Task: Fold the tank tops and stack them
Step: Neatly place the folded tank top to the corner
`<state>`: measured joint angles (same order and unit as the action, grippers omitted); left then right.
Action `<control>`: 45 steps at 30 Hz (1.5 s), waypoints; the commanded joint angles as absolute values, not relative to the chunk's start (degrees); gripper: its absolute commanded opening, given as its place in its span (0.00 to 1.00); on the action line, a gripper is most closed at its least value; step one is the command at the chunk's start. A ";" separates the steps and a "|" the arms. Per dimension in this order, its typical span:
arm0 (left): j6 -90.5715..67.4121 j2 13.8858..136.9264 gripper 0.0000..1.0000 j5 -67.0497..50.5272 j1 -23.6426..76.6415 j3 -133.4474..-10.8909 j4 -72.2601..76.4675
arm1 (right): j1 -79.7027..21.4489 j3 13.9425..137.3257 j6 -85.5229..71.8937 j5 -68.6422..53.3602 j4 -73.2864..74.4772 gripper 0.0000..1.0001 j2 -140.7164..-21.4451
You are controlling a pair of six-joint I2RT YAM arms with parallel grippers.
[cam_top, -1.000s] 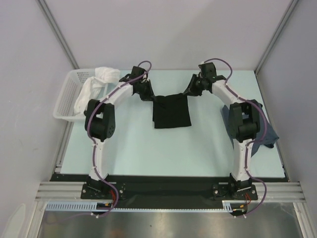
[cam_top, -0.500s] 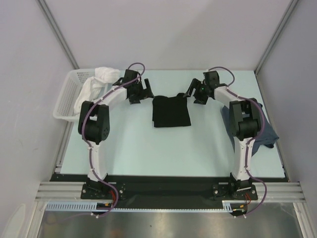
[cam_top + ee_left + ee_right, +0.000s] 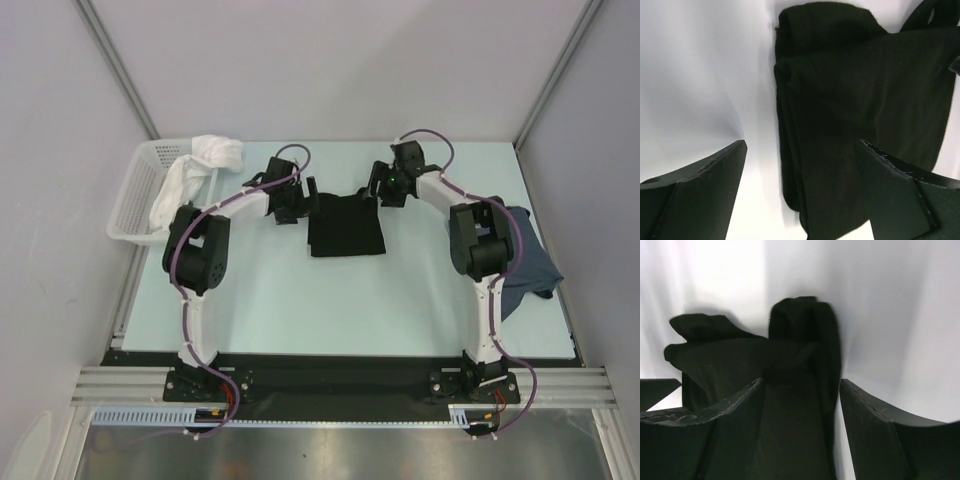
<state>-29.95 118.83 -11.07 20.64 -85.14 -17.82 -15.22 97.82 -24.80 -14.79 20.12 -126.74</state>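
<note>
The black tank top [image 3: 345, 228] lies folded flat on the table's middle. My left gripper [image 3: 305, 198] hangs open at its far left corner; in the left wrist view the black tank top [image 3: 850, 110] spreads under the left gripper [image 3: 802, 150], ungripped. My right gripper [image 3: 376, 190] is open at the far right corner. In the right wrist view a bunched strap of the black tank top [image 3: 800, 340] runs between the spread fingers [image 3: 875, 420] of the right gripper [image 3: 800, 385], which do not pinch it. The slate-blue tank top [image 3: 532, 262] lies crumpled at the right edge, partly behind the right arm.
A white lattice basket [image 3: 132, 200] stands at the far left with a white cloth [image 3: 200, 160] draped over its rim. Pale table surface [image 3: 330, 300] stretches in front of the black top. Grey walls close in the back and both sides.
Both grippers let go of the black top's far corners and opened. They swung outward, then came back in to the corners. The top's raised far edge dropped onto the table.
</note>
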 commanded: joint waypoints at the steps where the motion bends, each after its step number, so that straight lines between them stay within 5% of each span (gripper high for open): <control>1: -30.06 120.76 0.94 -10.46 21.97 -88.77 -16.43 | -18.54 103.53 -21.45 -7.05 27.05 0.65 -129.46; 10: -33.39 124.71 0.57 -8.78 22.94 -91.23 -18.72 | -18.54 104.15 -23.29 -7.82 26.72 0.56 -133.06; 18: -34.01 122.79 0.66 -9.14 22.94 -87.71 -16.61 | -17.84 98.44 -21.89 -7.56 23.11 0.70 -126.57; 33: -32.78 121.73 0.59 -9.67 23.03 -87.63 -16.79 | -17.14 95.71 -20.21 -7.48 22.49 0.75 -119.35; 40: -32.96 121.81 0.56 -9.41 23.20 -87.63 -16.96 | -16.52 95.80 -20.13 -7.21 24.70 0.64 -122.07; 45: -32.96 122.17 0.56 -9.41 23.47 -87.80 -17.14 | -16.79 96.50 -20.48 -7.73 24.70 0.71 -124.98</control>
